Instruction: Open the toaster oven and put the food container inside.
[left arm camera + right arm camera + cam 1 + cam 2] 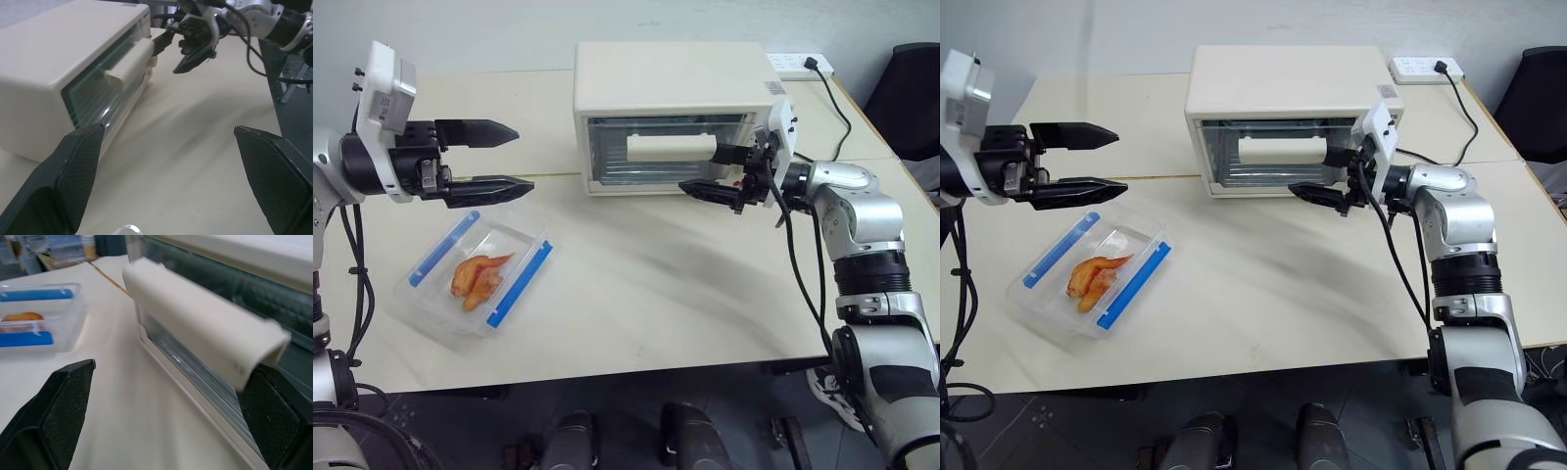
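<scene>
The cream-white toaster oven stands at the back middle of the table with its glass door closed and its white bar handle across the door. My right gripper is open in front of the door at the handle's right end, with the upper fingertip right by that end and nothing held. The food container, clear with two blue clip strips and orange food inside, lies on the table at the front left. My left gripper hovers open above and behind it, pointing toward the oven, and is empty.
A white power strip lies behind the oven at the right, and a black cable runs from it along the table. A black chair stands past the table's right edge. Bare tabletop stretches between container and oven.
</scene>
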You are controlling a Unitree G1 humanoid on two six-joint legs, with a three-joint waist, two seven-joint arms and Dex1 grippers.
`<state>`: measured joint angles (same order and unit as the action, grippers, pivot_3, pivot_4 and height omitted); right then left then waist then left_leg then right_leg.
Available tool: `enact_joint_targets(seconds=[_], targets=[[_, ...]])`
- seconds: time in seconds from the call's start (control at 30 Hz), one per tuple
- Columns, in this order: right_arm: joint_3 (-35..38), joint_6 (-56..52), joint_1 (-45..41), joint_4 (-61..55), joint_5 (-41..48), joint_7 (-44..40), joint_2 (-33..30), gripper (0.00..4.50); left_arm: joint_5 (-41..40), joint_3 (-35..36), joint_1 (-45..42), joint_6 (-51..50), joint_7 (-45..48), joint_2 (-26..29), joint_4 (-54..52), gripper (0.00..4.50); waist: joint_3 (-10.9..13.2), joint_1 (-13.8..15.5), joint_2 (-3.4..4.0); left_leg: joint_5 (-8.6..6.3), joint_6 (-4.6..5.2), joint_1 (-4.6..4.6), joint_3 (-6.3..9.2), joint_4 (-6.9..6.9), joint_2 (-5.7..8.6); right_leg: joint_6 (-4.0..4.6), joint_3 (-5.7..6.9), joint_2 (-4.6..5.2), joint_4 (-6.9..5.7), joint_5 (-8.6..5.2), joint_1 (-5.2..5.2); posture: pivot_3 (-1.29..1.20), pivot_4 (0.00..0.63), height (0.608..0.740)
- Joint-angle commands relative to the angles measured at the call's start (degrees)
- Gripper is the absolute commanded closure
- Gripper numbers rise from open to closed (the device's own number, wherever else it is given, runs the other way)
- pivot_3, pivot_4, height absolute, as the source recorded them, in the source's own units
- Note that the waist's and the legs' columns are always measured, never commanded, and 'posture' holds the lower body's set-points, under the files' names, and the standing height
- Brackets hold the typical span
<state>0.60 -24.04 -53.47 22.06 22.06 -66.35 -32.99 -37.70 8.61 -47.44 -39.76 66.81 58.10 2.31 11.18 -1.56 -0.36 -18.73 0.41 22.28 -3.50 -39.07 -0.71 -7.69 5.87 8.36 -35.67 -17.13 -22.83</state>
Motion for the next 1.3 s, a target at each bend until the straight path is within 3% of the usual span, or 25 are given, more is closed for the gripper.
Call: enact_joint_targets(seconds=[0.03, 0.2, 0.4, 0.67, 1.0, 1.3], targets=[[1.7, -1.6, 2.7, -8.5, 4.1, -2.8, -1.0, 0.02, 3.0, -1.3, -3.8, 2.9, -0.6, -1.8, 2.9, 0.00, 0.0, 0.0, 0.00, 0.00, 0.00, 0.00, 0.00, 0.00, 0.00, 0.00, 0.00, 0.00, 0.00, 0.00, 0.00, 0.00, 0.150, 0.740], [1.8, -3.2, 9.8, -15.3, 4.5, -0.5, -1.1, 0.02, 8.0, -5.1, -9.7, 6.9, -1.9, -7.5, 9.2, 0.00, 0.0, 0.0, -0.01, 0.00, 0.00, 0.02, -0.01, 0.00, 0.01, 0.00, 0.02, -0.01, 0.01, 0.00, -0.01, 0.00, 0.150, 0.740], [3.5, -5.0, 18.0, -22.8, 5.5, 3.9, -0.7, 0.00, 17.8, -12.3, -16.3, 15.7, -3.0, -15.3, 17.9, 1.78, 0.0, 0.3, -0.01, 0.00, 0.00, 0.02, 0.00, 0.00, 0.02, 0.00, 0.05, -0.01, 0.01, 0.00, -0.01, 0.00, 0.150, 0.740], [5.0, -6.3, 22.4, -27.7, 6.9, 9.1, 0.3, 0.00, 27.3, -20.4, -21.2, 22.0, -1.9, -24.3, 26.0, 4.23, 0.0, 0.3, -0.03, 0.00, 0.00, 0.04, -0.03, -0.04, 0.04, -0.01, 0.04, -0.01, 0.01, 0.00, -0.01, 0.00, 0.150, 0.740], [8.4, -8.4, 27.9, -33.9, 9.8, 12.6, -2.1, 0.00, 33.0, -24.9, -19.1, 21.9, 0.0, -28.6, 23.9, 4.23, 0.0, 1.1, -0.03, 0.00, 0.01, 0.04, -0.03, -0.05, 0.04, -0.01, 0.04, -0.01, 0.01, 0.00, 0.00, 0.00, 0.150, 0.740], [19.2, -14.2, 41.1, -44.6, 15.8, 10.8, -13.0, 0.00, 33.5, -27.0, -13.1, 13.3, -0.1, -29.9, 11.7, 4.23, 0.0, 2.9, -0.04, 0.00, 0.03, 0.06, -0.02, -0.16, 0.05, -0.01, 0.01, 0.00, 0.02, 0.01, 0.03, 0.00, 0.150, 0.740]])
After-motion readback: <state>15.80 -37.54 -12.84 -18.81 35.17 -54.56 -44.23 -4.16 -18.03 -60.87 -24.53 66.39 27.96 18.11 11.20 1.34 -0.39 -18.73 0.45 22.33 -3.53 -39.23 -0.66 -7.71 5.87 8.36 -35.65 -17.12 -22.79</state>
